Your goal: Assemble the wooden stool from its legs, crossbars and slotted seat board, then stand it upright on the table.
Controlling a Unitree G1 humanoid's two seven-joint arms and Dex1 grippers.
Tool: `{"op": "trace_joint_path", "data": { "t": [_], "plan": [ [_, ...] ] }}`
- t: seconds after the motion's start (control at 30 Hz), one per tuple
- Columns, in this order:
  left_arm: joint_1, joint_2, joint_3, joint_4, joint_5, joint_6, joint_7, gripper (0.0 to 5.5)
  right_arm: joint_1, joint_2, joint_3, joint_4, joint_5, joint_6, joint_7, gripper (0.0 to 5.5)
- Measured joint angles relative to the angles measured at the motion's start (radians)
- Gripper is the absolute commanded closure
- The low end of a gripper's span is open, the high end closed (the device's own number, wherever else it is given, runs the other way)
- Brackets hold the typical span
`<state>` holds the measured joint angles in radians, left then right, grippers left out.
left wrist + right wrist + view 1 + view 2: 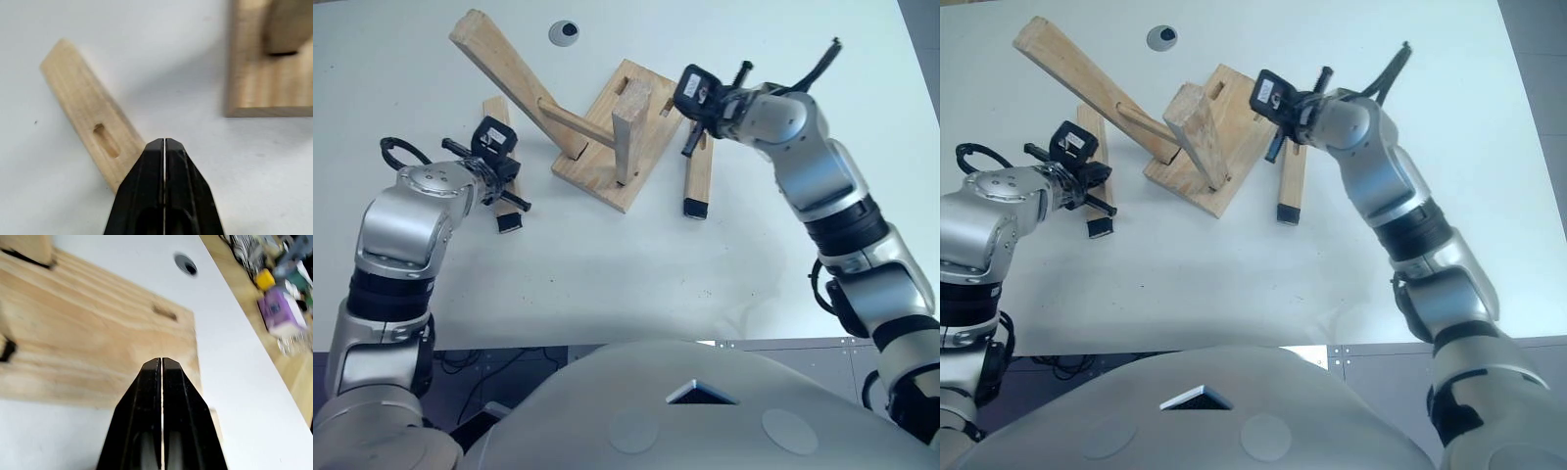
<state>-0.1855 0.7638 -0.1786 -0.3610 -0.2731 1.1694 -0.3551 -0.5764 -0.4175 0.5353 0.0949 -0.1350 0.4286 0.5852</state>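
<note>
Left gripper (165, 143), right gripper (162, 360): both clenching shut, empty, flanking seat board (602, 176). Loose leg (88, 122) lying left of board: likely stiff, light pine; gripping mid-length looking safest.

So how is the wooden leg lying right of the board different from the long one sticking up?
The black-capped pale wooden leg lies flat and loose on the white table; the long pale wooden leg leans up from the flat wooden seat board. The lying leg joins nothing; the leaning leg holds a wooden crossbar. The lying leg's near end is black; the leaning leg's top end is bare. Both are pale wood.
</note>
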Motion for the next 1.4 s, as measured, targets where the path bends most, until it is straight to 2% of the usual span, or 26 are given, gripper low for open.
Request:
{"op": "trace_joint_path", "data": {
  "t": [0.2,0.37,0.5,0.6,0.7,0.77,0.83,0.97,1.07,1.23,1.33,1.4],
  "plan": [
    [-0.016,-0.031,-0.085,0.061,0.061,-0.017,0.008,5.50,0.000,0.096,0.104,0.004,-0.064,-0.011,0.059,5.46],
    [-0.122,-0.112,-0.131,0.260,0.132,-0.121,0.007,5.50,-0.011,0.156,0.214,0.024,-0.144,0.019,0.113,5.46],
    [-0.309,-0.187,-0.171,0.554,0.210,-0.276,-0.016,5.50,-0.042,0.217,0.227,0.029,-0.165,0.038,0.131,5.46],
    [-0.344,-0.188,-0.141,0.595,0.223,-0.323,-0.029,5.50,-0.064,0.177,0.166,0.009,-0.170,0.046,0.151,5.46],
    [-0.298,-0.124,-0.052,0.498,0.210,-0.297,-0.067,5.50,-0.094,0.082,0.046,-0.002,-0.164,0.044,0.168,5.46],
    [-0.238,-0.041,-0.023,0.361,0.201,-0.262,-0.121,5.50,-0.151,0.051,-0.022,0.098,-0.155,-0.029,0.126,5.46],
    [-0.179,0.032,-0.022,0.241,0.186,-0.235,-0.183,5.50,-0.208,0.053,-0.066,0.265,-0.160,-0.146,0.030,5.46],
    [-0.039,0.181,-0.024,0.018,0.147,-0.215,-0.336,5.50,-0.300,0.126,-0.062,0.690,-0.207,-0.495,-0.237,5.46],
    [0.056,0.346,0.034,-0.140,0.101,-0.255,-0.481,5.50,-0.352,0.175,-0.059,1.032,-0.228,-0.679,-0.234,5.46],
    [0.076,0.281,0.047,-0.258,-0.015,-0.256,-0.534,5.50,-0.373,0.193,-0.148,1.200,-0.164,-0.720,0.008,5.46],
    [0.077,0.189,-0.090,-0.228,-0.001,-0.249,-0.499,5.50,-0.376,0.215,-0.219,1.213,-0.107,-0.681,0.108,5.46],
    [0.078,0.170,-0.144,-0.200,0.030,-0.240,-0.474,5.50,-0.381,0.212,-0.230,1.216,-0.101,-0.664,0.146,5.46]
  ]
}}
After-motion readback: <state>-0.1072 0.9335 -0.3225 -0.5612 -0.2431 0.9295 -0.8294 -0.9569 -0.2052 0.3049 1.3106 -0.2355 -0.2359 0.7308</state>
